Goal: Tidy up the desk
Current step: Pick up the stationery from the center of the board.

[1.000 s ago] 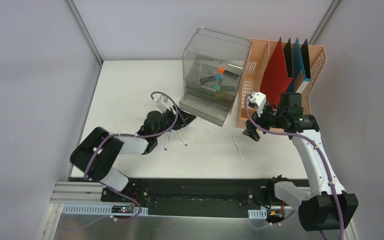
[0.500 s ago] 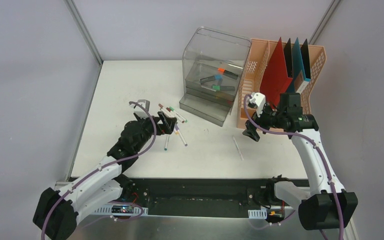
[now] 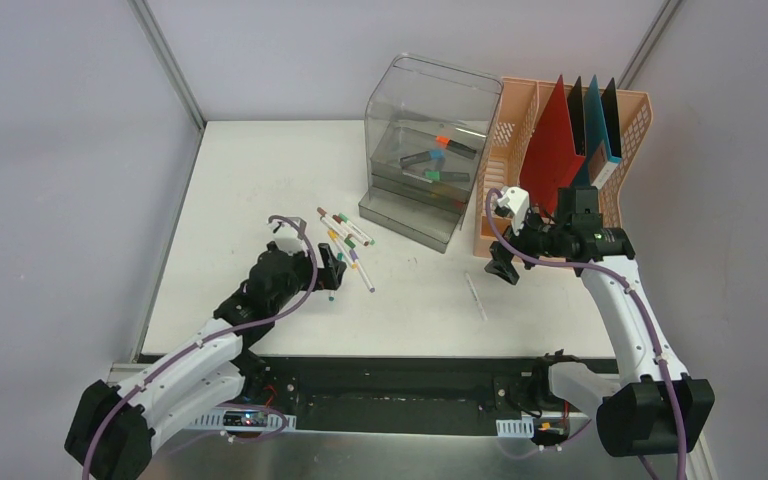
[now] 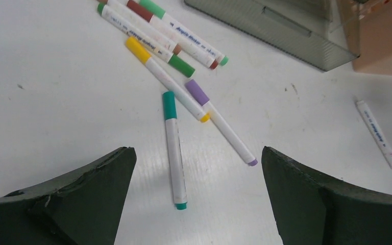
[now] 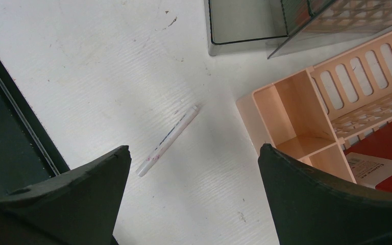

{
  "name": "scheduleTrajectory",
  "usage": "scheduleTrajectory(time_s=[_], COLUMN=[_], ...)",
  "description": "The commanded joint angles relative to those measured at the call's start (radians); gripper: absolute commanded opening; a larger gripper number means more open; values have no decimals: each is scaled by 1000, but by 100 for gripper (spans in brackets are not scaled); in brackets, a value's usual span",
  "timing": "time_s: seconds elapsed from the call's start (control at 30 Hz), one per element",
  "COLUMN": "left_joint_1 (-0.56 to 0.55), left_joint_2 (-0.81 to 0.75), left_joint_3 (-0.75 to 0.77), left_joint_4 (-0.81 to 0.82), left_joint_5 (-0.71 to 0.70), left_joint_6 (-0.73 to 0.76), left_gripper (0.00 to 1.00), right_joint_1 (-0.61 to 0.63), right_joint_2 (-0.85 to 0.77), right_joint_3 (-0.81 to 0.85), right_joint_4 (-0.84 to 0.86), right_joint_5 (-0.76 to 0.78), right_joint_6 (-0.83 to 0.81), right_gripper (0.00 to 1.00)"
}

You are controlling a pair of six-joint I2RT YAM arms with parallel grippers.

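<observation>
We see the whole desk point(image 3: 250, 170) from above and behind; wrist views look down close, left sharing its markers point(image 4: 166, 79), right its white pen point(image 5: 167, 140).

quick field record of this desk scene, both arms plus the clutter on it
left gripper: open, empty
right gripper: open, empty
desk: large flat white tabletop
loose markers: several white felt-tip pens with coloured caps, fanned out by left gripper
stray pen: plain white marker lying alone, near right gripper
storage: clear plastic drawer box; peach mesh file rack, both back right
</observation>
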Motion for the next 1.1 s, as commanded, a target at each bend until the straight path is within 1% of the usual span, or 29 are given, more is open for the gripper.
scheduleTrajectory(time_s=[0.0,0.23,0.43,0.5,0.57,0.77,0.97,1.07], left_joint_1=[10,10,10,9,10,8,5,0], left_joint_2=[73,253,362,385,407,480,548,597], left_joint_3=[43,135,221,246,271,350,404,433], left_joint_4=[-46,-122,-182,-206,-234,-338,-371,-386], left_joint_5=[17,40,52,40,27,-23,-8,-2], left_joint_6=[10,18,43,43,41,31,37,41], left_gripper=[99,99,98,97,93,89,80,68], right_joint_1=[-5,-5,-6,-5,-5,-6,-5,-5], right_joint_2=[-2,-4,-6,-7,-7,-5,-5,-5], right_joint_3=[6,5,5,5,5,5,5,5], right_joint_4=[9,9,9,9,8,9,8,9], right_joint_5=[-18,-18,-19,-19,-19,-19,-19,-18], right_joint_6=[-22,-22,-24,-23,-23,-25,-23,-24], right_gripper=[99,99,99,99,99,99,99,99])
